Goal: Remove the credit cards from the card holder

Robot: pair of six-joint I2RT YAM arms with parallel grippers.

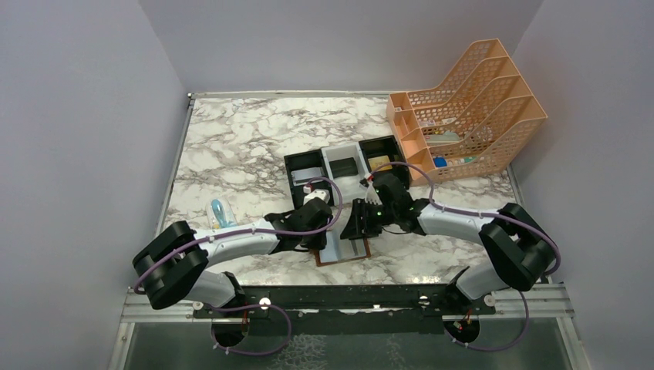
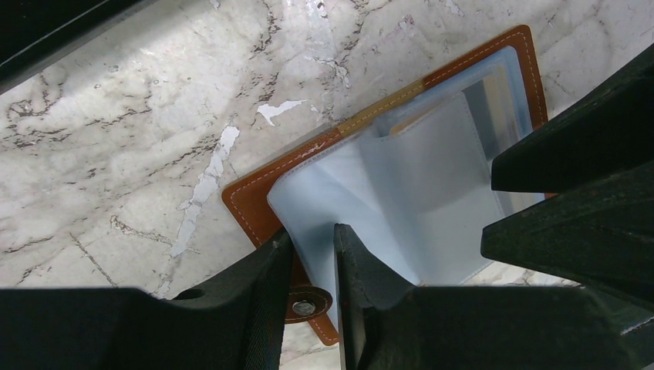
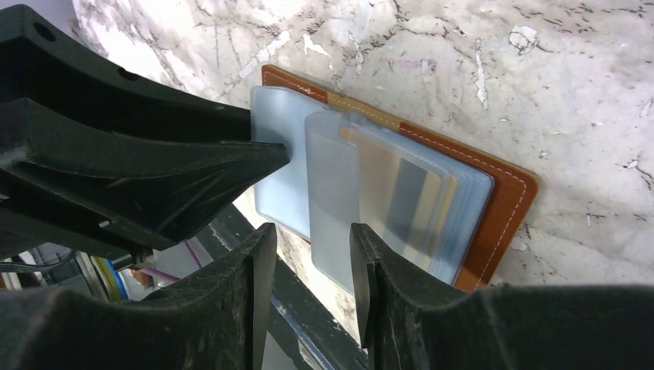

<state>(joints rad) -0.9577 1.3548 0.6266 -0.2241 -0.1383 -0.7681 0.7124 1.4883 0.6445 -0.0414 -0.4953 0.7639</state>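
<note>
The card holder (image 1: 344, 253) lies open near the table's front edge, brown leather (image 2: 254, 202) (image 3: 505, 202) with pale blue sleeves (image 2: 432, 200) fanned out. A gold-tan credit card (image 3: 376, 181) shows through the sleeves, with a greyish band beside it; I cannot tell whether that band is a card. My left gripper (image 2: 311, 239) (image 1: 318, 235) stands over the holder's snap-tab end, jaws narrowly apart, a sleeve's edge in the gap. My right gripper (image 3: 308, 235) (image 1: 359, 230) is open, its fingers either side of a raised sleeve flap (image 3: 332, 177).
Behind the arms stands a black-and-white three-compartment tray (image 1: 328, 154), with a grey flat piece left, a black block (image 1: 345, 166) in the middle and a tan piece right. An orange file rack (image 1: 470, 100) fills the back right. A small blue object (image 1: 220, 210) lies left.
</note>
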